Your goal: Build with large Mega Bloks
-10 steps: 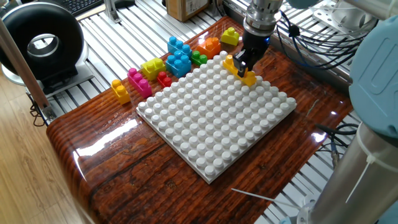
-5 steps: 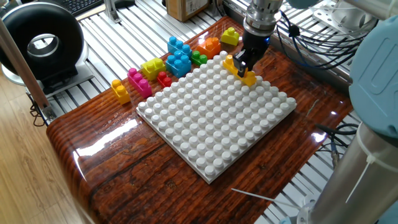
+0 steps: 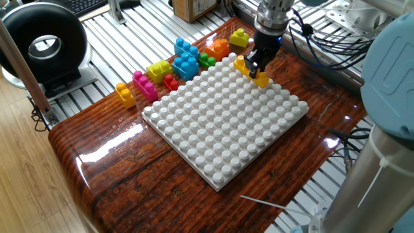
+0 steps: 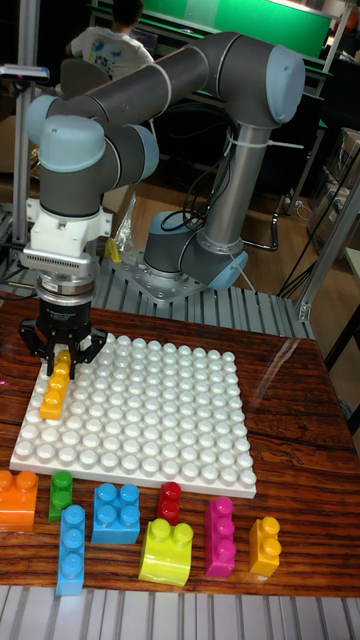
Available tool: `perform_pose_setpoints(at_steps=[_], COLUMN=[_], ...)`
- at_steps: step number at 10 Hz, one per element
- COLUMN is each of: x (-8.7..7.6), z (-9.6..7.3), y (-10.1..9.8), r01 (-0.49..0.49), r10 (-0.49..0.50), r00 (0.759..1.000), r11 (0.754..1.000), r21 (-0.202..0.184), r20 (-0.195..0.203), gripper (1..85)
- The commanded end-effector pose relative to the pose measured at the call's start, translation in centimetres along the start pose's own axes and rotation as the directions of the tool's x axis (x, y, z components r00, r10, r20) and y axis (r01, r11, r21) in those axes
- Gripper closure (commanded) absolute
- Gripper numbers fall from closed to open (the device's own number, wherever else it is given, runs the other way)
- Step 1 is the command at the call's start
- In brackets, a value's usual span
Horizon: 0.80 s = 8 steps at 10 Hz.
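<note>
gripper: gripper (image 4: 62, 362) points straight down, fingers narrow, pinching the yellow-orange brick (image 4: 55, 392) across its long sides near the far end
contact: brick is low over the white baseplate (image 4: 150, 440); can't tell if it is touching or if the studs are engaged
brick location: far-left corner of the plate in the tall view, roughly 10 o'clock from plate centre; in the fixed view it is over the plate's 1 o'clock edge (image 3: 253, 72)
handling: hollow hard plastic, judged light and stiff, smooth-sided so slippery under a weak pinch; not fragile
grip point: flat side walls below the studs, near the far end
spares: blue bricks (image 4: 100, 520), lime yellow brick (image 4: 166, 551), pink brick (image 4: 219, 537), all loose at the plate's 6 o'clock
</note>
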<state>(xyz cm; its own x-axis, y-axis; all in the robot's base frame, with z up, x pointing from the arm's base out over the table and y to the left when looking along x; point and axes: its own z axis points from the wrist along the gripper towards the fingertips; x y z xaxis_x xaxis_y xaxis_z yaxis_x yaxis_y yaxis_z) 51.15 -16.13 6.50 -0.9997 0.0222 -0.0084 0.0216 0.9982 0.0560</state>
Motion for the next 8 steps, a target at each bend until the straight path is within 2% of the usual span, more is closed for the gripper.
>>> perform_pose_setpoints(at_steps=[1,8], x=[-0.1,-0.1], z=[0.2,1.4], y=[0.5,0.6], r01=[-0.011,-0.017], r10=[0.011,0.017], r00=[1.000,1.000], r11=[1.000,1.000], r21=[-0.010,-0.007], r20=[0.011,0.021], gripper=[84.7,84.7])
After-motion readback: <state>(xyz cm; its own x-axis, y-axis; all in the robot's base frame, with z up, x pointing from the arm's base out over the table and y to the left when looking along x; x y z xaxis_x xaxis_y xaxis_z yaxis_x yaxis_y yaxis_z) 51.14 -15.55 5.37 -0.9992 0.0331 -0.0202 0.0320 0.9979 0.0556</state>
